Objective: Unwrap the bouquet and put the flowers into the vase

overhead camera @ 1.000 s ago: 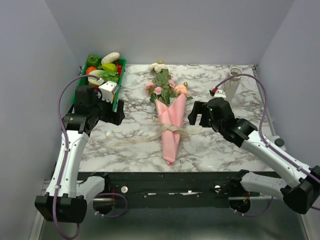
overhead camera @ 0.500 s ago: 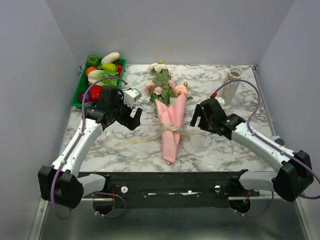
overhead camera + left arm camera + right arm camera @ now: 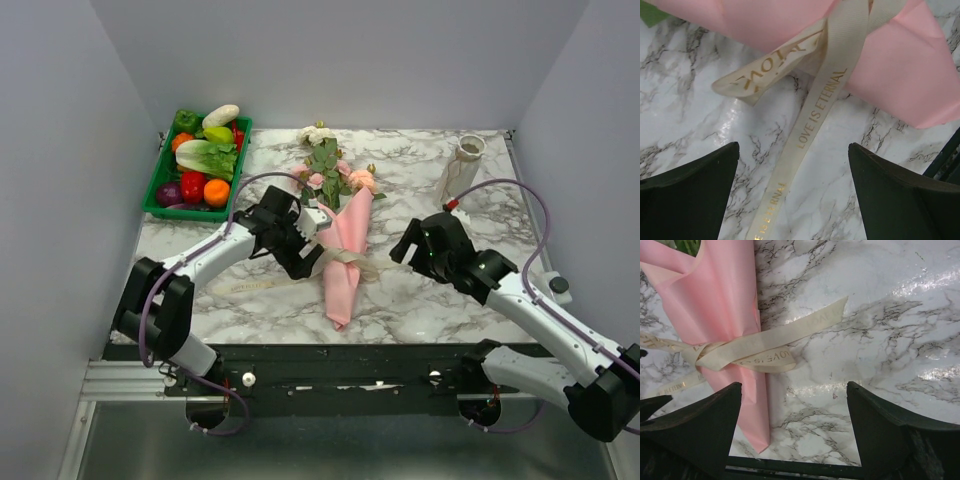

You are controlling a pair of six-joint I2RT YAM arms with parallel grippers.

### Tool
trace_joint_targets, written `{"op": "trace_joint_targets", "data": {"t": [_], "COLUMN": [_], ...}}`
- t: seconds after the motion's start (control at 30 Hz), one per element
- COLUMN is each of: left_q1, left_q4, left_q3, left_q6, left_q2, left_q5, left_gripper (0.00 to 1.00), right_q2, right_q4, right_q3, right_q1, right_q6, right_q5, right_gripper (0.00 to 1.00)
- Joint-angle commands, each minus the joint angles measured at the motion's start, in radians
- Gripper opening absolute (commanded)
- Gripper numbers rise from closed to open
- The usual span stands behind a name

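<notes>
Your left gripper (image 3: 306,252) is spread wide and holds nothing, low over the cream ribbon (image 3: 815,115) tail, right at the bouquet's (image 3: 340,250) left side. Your right gripper (image 3: 404,246) is also wide and empty, near its right side. The bouquet lies flat mid-surface (image 3: 430,295), ribbon tied. The vase (image 3: 458,172) stands upright far right, well apart.

Matt pink paper (image 3: 890,75), ribbed cloth ribbon (image 3: 826,97), glossy marbled table (image 3: 880,315).

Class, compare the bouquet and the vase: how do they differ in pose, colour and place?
The bouquet lies flat at mid-table; the vase stands upright near the far right corner. The bouquet is wrapped in pink paper; the vase is off-white. Both rest on the marble table.
</notes>
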Motion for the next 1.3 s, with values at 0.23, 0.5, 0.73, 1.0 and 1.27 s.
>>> {"op": "trace_joint_targets", "data": {"t": [0.23,0.5,0.73,1.0,1.27], "left_q1": [-0.100,-0.123,-0.146,-0.146,-0.108], "left_q4": [0.199,0.250,0.267,0.218,0.052], "left_q3": [-0.063,-0.096,-0.109,-0.108,-0.005], "left_q6": [0.049,0.072,0.060,0.049,0.044], "left_q2": [0.135,0.176,0.165,0.084,-0.065], "left_q5": [-0.140,-0.200,-0.229,-0.261,-0.202], "left_gripper": [0.98,0.80,0.53,0.11,0.07], "right_q2": [-0.089,-0.081,-0.006,0.141,0.385], "right_q4": [-0.113,-0.116,-0.103,0.002,0.125], "right_q3": [-0.021,-0.010,-0.012,0.005,0.057], "right_q1": [-0.002,-0.004,-0.028,-0.033,-0.032], "right_q6": [0.059,0.052,0.033,0.079,0.142], "right_q5": [0.066,0.077,0.078,0.097,0.005], "right_gripper": [0.91,0.91,0.89,0.83,0.79]}}
